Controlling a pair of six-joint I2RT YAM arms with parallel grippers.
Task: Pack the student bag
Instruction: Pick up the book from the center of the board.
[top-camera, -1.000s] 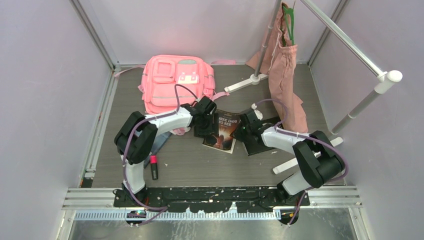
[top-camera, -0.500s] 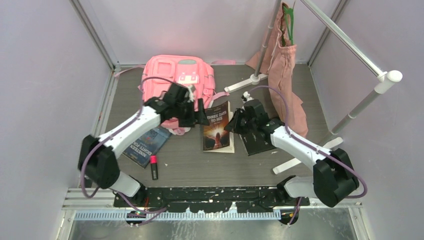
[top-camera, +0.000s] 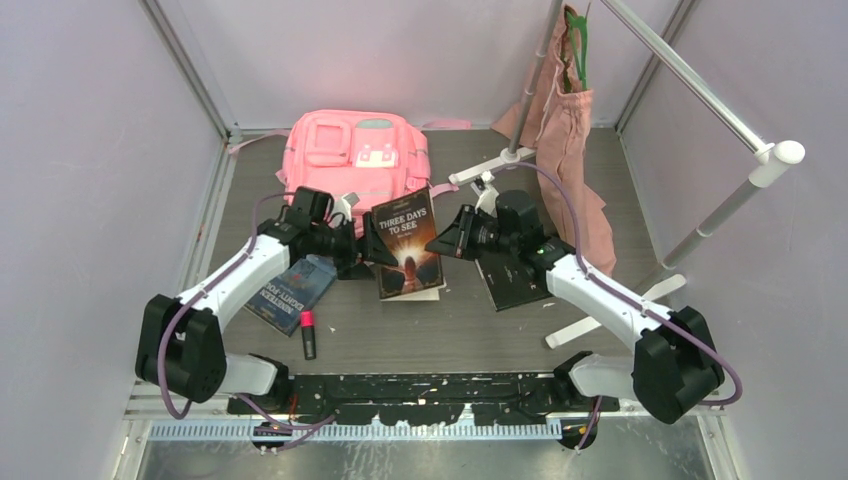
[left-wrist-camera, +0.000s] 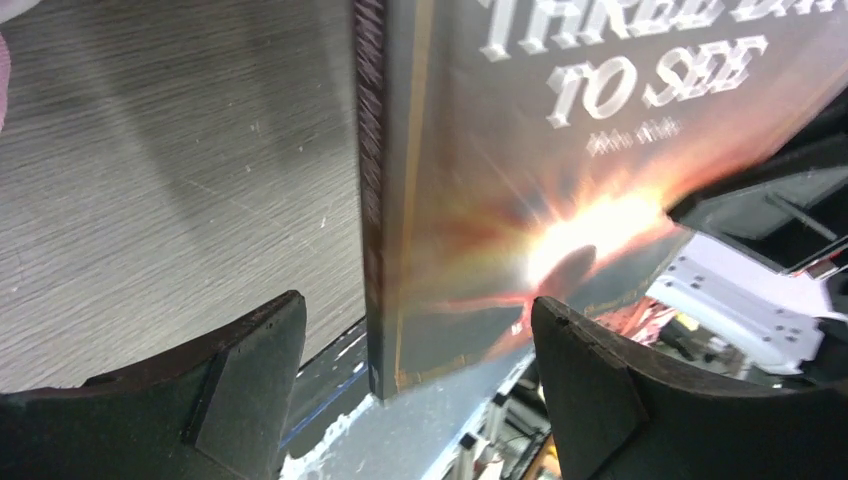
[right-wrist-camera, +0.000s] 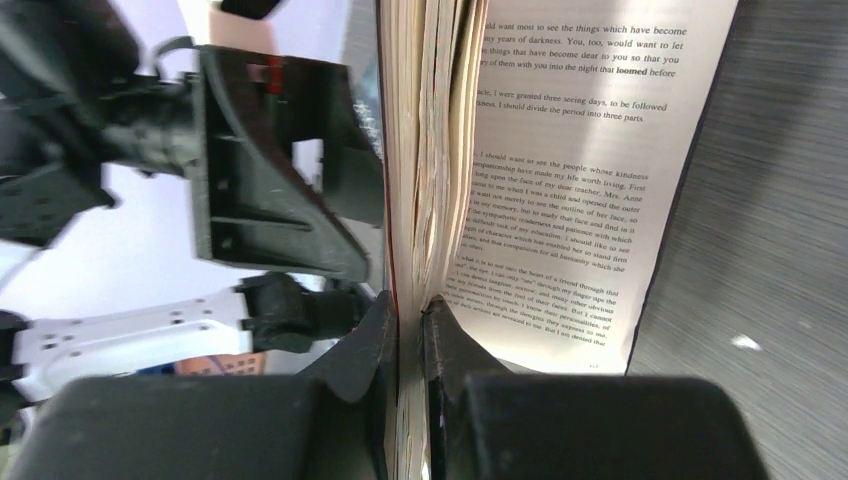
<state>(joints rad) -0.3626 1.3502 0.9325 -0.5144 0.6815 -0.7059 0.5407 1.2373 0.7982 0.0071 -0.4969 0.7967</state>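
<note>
- Book (top-camera: 405, 243) is held raised, pinched at its page edge by the right gripper (right-wrist-camera: 408, 310).
- Left gripper (left-wrist-camera: 415, 340) is spread astride the spine.
- Next, likely: a firm two-sided hold, then transfer to the student bag (top-camera: 345, 160).

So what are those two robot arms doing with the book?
The right gripper pinches the pages of a dark paperback book, holding it up. The left gripper is open, straddling the book's spine. The bright pink fabric backpack lies behind them; the book is not in it yet.
</note>
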